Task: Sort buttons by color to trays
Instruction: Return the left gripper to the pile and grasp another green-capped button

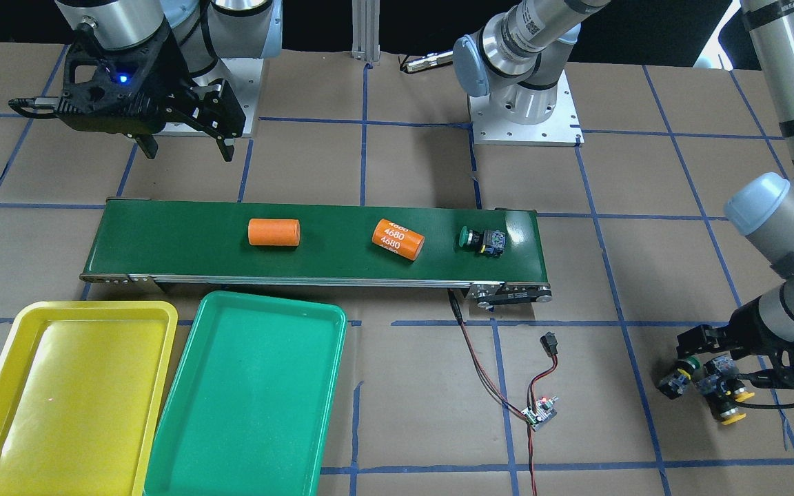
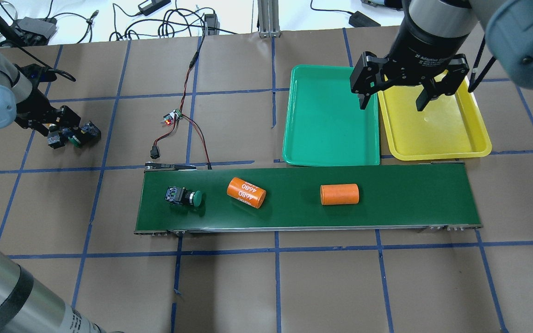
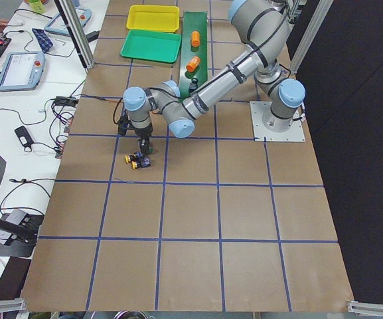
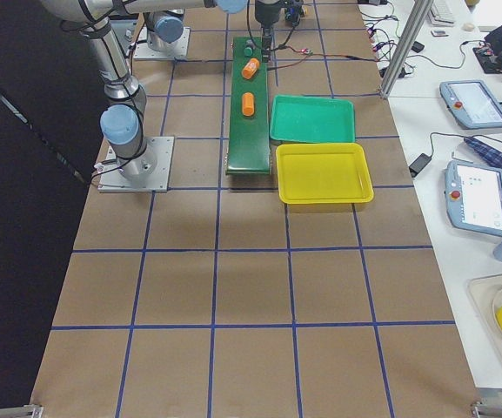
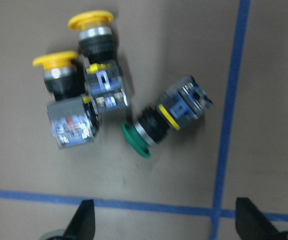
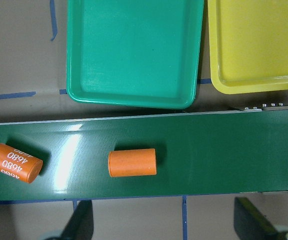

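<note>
1. At the far left of the overhead view, the left tool (image 5: 166, 224) hung over the brown paper-covered table (image 2: 229, 286). Its two fingers were spread wide and nothing was between them.
2. Directly beneath it, three small push-button switches lay in a cluster on the table. Two yellow-capped buttons (image 5: 104, 92) with grey blocky bodies were pressed side by side. One green-capped button (image 5: 166, 117) lay just beside them; whether it touched them could not be told.
3. In the left wrist view that green-capped button lay on its side, slightly right of the midline between the fingers. Its long axis ran diagonally, cap to the lower left and body to the upper right. The fingers' closing line ran straight across the view, so the tool would probably have needed a wrist turn to close squarely on the body.
4. Farther right, a second green-capped button (image 2: 184, 196) lay on its side at the left end of the long dark-green conveyor belt (image 2: 387, 199). Its cap pointed along the belt, and the left arm was the nearer one.
5. Next along the belt came an orange cylinder printed "4680" (image 2: 246, 192), then a plain orange cylinder (image 2: 339, 194), the two apart from each other.
6. Beyond the belt, a shallow green plastic tray (image 2: 326, 120) and a glossy yellow plastic tray (image 2: 433, 134) sat side by side. No button lay in either, so the sorting looked unstarted.
7. The right tool (image 2: 391, 105) hung high near the trays, fingers wide apart and holding nothing. The right arm was nearer the trays, while all four buttons lay on the left arm's side.
</note>
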Controlling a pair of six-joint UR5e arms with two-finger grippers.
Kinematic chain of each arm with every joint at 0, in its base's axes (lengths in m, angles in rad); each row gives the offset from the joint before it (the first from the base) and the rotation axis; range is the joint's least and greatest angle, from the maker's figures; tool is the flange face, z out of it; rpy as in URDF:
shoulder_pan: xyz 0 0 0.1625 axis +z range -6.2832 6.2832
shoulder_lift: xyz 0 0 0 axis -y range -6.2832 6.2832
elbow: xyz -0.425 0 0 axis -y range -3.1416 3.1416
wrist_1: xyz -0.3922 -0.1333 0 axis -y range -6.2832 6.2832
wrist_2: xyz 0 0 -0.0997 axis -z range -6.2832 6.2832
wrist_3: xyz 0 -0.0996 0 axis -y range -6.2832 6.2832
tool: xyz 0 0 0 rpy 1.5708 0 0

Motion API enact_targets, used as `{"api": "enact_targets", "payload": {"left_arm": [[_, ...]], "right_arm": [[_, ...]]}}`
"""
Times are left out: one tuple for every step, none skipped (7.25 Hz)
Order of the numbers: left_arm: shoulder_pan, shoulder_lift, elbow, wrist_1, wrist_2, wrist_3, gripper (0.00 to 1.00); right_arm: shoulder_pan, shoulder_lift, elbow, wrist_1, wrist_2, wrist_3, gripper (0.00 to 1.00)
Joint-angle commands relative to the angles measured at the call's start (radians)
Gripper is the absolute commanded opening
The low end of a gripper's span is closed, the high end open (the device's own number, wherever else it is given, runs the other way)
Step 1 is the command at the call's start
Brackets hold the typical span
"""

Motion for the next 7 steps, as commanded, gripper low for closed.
{"api": "enact_targets", "payload": {"left_arm": [[0.001,-0.045,-0.001,0.041,-0.009,0.051,1.0],[0.001,-0.052,-0.017,0.043,-0.01,0.071,1.0],[0.001,-0.052,-0.036,0.078,-0.009,0.128,0.96],[0.001,-0.056,-0.04,0.145,-0.01,0.155,0.87],[0.001,-0.059,-0.041,0.15,-0.012,0.16,0.77],[0.001,-0.058,-0.04,0.152,-0.028,0.168,0.75],[0.001,-0.056,-0.041,0.152,-0.035,0.167,0.76]], "right_arm": [[-0.001,0.0,0.0,0.0,0.0,-0.002,1.0],[-0.001,0.0,0.0,0.0,0.0,-0.002,1.0],[-0.001,0.0,0.0,0.0,0.0,-0.002,1.0],[-0.001,0.0,0.0,0.0,0.0,-0.004,1.0],[-0.002,0.0,0.0,0.0,0.0,-0.005,1.0],[-0.002,0.0,0.0,0.0,0.0,-0.005,1.0],[-0.006,0.0,0.0,0.002,0.0,-0.005,1.0]]}}
